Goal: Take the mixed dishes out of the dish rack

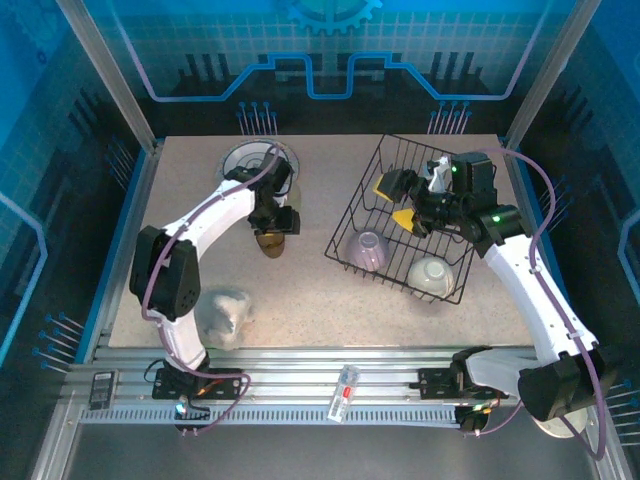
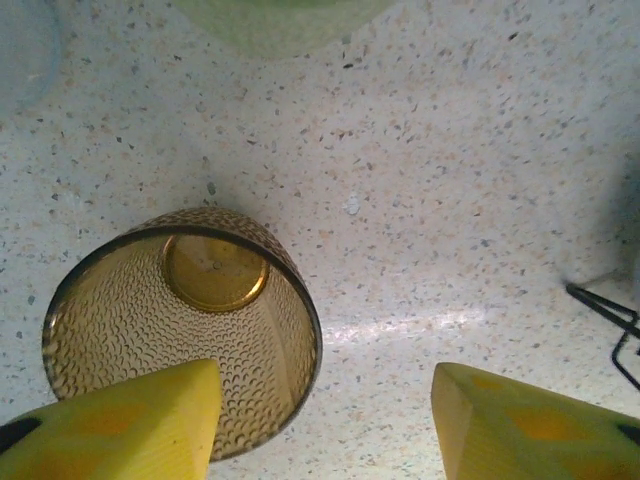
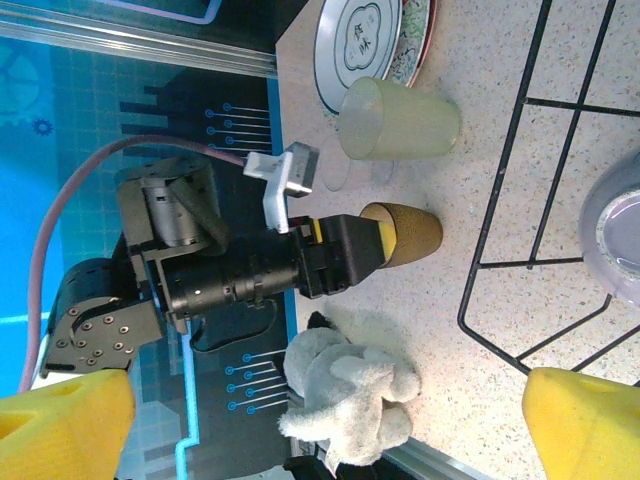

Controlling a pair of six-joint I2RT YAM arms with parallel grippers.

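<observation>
Speckled pale tabletop (image 1: 300, 290) runs from the arm bases to the blue-lit back wall. Nearest, a whitish plush lump (image 1: 225, 315) lies by the left arm's base and is no part of the job. Further in, the dish rack (image 1: 400, 255) sits on the right side with 2 bowls inside it, a white bowl (image 1: 432, 275) at the near corner and a lilac bowl (image 1: 368, 248) just beside it. The right gripper (image 1: 396, 203) hovers over the rack's middle, jaws spread wide and empty. Left of the rack, the brown cup (image 2: 180, 310) stands upright on the table, mouth up. The left gripper (image 2: 325, 390) is over it with jaws apart, 1 finger at the rim, clamping nothing. Farthest, a translucent cup (image 3: 400, 118) and a patterned plate (image 3: 365, 40) rest on the table. I judge the brown cup's set-down is ending. Next, the left arm should lift straight clear without tipping the cup, while the right descends to take 1 of the bowls.
</observation>
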